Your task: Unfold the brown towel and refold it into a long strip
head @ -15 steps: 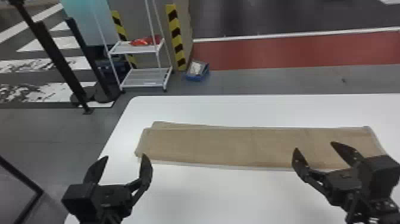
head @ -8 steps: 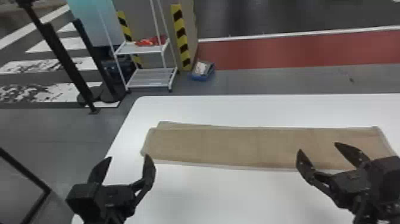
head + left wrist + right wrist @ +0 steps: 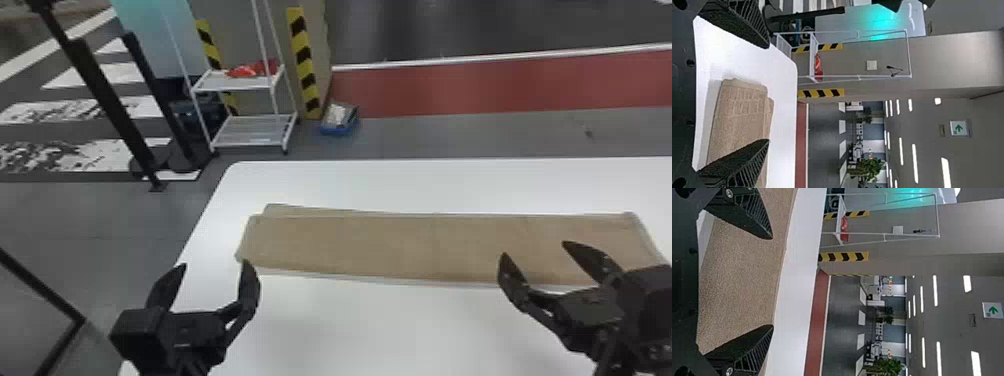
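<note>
So the brown towel (image 3: 400, 245) is lying in a long strip across the white table (image 3: 425, 185). Left gripper (image 3: 216, 264) points forward near its left end, right gripper (image 3: 536, 250) over the right part, both with fingers spread wide, gripping nothing.

In the head view I find the near right corner of the brown towel (image 3: 425, 245) hidden behind the right gripper (image 3: 535, 249). I note the table (image 3: 375, 330) cut off by the right and bottom edges. One edge crops the towel in my left wrist view. The red item (image 3: 244, 71) on the rack (image 3: 250, 139): too blurred to identify
</note>
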You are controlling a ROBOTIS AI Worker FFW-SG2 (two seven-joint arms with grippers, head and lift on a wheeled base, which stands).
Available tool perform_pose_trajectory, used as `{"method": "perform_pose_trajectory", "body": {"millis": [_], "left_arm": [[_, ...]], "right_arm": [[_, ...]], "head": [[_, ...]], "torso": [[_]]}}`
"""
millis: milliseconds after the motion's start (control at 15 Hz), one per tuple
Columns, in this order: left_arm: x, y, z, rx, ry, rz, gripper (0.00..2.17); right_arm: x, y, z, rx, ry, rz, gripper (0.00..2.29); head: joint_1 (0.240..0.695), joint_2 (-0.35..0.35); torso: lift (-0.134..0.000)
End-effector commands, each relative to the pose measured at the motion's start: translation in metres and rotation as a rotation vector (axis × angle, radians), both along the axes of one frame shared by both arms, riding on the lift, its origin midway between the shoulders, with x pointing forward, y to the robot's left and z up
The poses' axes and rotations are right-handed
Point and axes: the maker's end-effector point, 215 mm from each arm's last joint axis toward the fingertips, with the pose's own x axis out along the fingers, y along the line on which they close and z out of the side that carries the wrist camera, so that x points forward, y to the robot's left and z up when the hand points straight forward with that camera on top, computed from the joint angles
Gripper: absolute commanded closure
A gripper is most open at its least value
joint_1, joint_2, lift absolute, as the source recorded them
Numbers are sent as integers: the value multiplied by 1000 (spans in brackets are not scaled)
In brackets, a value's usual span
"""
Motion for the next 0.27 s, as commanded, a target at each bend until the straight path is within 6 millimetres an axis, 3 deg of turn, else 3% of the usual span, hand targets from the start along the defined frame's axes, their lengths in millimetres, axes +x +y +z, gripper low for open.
{"method": "perform_pose_trajectory", "body": {"millis": [0, 200], "left_arm": [[0, -1, 0, -7, -1, 0, 16], [0, -1, -1, -12, 0, -1, 16]], "right_arm": [[0, 0, 0, 1, 0, -2, 80], [0, -1, -1, -1, 1, -6, 80]], "head": [[695, 211], [695, 209]], "torso": [[-103], [-103]]}}
